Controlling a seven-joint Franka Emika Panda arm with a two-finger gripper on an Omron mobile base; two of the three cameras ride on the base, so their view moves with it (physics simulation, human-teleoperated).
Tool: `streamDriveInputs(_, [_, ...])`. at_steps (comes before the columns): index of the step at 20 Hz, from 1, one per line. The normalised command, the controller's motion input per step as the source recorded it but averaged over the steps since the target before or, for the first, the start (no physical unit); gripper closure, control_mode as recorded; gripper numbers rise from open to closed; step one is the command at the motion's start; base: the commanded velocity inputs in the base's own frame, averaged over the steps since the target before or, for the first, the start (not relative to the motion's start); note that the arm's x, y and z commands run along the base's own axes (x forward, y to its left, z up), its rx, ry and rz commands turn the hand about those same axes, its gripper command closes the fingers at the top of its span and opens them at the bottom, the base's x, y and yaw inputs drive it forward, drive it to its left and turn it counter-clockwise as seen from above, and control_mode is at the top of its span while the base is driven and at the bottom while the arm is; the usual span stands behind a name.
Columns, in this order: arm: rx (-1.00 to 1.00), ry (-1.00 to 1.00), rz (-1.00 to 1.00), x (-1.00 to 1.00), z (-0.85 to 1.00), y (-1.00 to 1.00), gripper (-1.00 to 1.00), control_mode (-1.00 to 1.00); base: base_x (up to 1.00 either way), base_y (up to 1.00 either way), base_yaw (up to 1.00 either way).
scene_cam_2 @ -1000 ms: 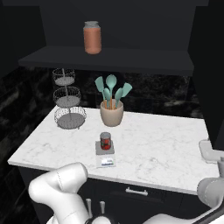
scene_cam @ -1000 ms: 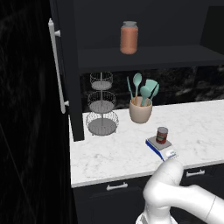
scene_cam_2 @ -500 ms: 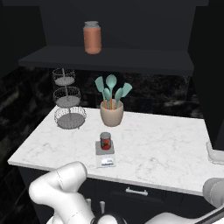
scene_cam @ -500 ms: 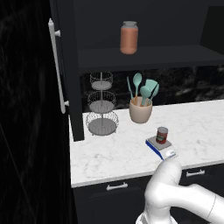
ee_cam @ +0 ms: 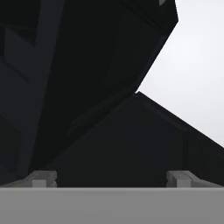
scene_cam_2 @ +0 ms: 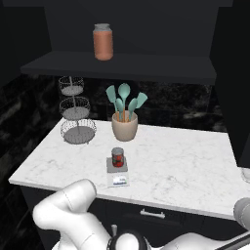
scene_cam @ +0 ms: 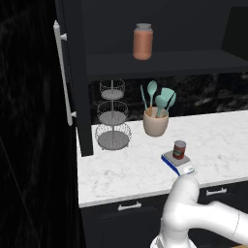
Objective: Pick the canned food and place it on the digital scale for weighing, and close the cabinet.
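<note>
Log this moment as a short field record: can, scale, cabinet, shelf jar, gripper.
canned food: red can standing upright on the scale
digital scale: on the marble counter, near its front edge
cabinet: left door open, edge-on to the left base view, bar handle facing outward
jar: orange-pink jar upright on the cabinet shelf
gripper: fingers apart, nothing between them, facing dark panels
</note>
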Motion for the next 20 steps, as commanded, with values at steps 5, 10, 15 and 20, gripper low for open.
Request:
streamDriveInputs(5, [0.0,-0.01,0.0,0.0,0.03,-0.04,-1.0,-1.0,0.0,0.0,0.0])
streamDriveInputs(10, [0.0,-0.09,0.0,0.0,0.35,0.03,-1.0,-1.0,0.0,0.0,0.0])
streamDriveInputs(15, [0.0,-0.05,0.0,0.0,0.68,0.05,-1.0,-1.0,0.0,0.0,0.0])
streamDriveInputs(20, [-0.04,-0.04,0.02,-0.12,0.73,0.62,-1.0,-1.0,0.0,0.0,0.0])
